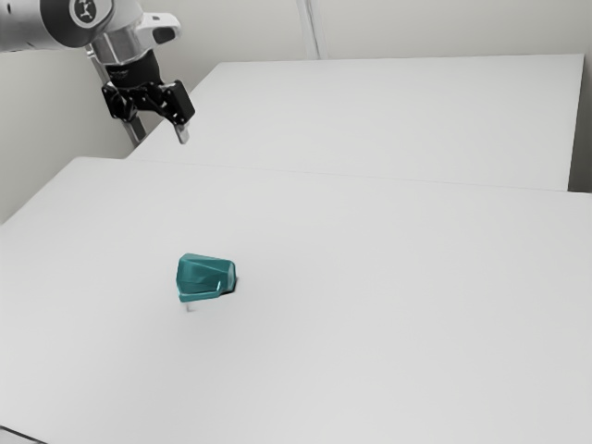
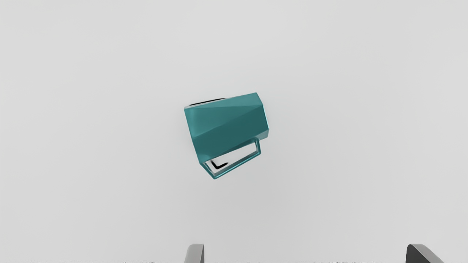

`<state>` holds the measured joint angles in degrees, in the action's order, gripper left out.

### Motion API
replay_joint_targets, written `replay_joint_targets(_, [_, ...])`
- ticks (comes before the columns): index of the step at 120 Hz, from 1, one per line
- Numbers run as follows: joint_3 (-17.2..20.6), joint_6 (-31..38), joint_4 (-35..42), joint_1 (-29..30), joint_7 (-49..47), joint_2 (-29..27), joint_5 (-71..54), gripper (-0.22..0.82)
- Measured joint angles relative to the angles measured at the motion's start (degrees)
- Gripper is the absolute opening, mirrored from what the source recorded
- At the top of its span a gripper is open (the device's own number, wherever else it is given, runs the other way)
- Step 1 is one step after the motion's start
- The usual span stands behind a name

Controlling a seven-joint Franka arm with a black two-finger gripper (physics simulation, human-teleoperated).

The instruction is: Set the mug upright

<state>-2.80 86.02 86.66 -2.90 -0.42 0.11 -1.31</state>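
Teal faceted mug (image 2: 228, 126) lying on side on white table (image 1: 370, 305), handle out sideways.

- With the arm at the far left, I'm looking down across the table (image 1: 370, 361) in the exterior view, standing well back and facing the far wall (image 1: 444, 26).
- In the wrist view I'm looking steeply down from above the table, past the gripper (image 1: 182, 132), framing more tightly.
- Both views are sharing the mug (image 1: 203, 275) and the tabletop around it.

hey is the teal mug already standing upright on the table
No, the teal mug lies on its side on the table, its handle sticking out sideways.
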Motion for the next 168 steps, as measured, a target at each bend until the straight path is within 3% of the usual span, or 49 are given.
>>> replay_joint_targets(53, [-0.5, -0.55, 2.17, 0.28, 0.91, -2.08, 2.14, 0.6])
replay_joint_targets(83, [-1.72, 6.33, 11.52, 10.52, 6.06, -4.9, 9.66, 0.6])
replay_joint_targets(126, [-2.99, 19.36, 27.55, 14.05, 18.74, -6.13, 27.07, 0.6])
replay_joint_targets(168, [-3.0, 27.57, 36.5, 16.49, 31.5, -5.09, 36.89, 0.6])
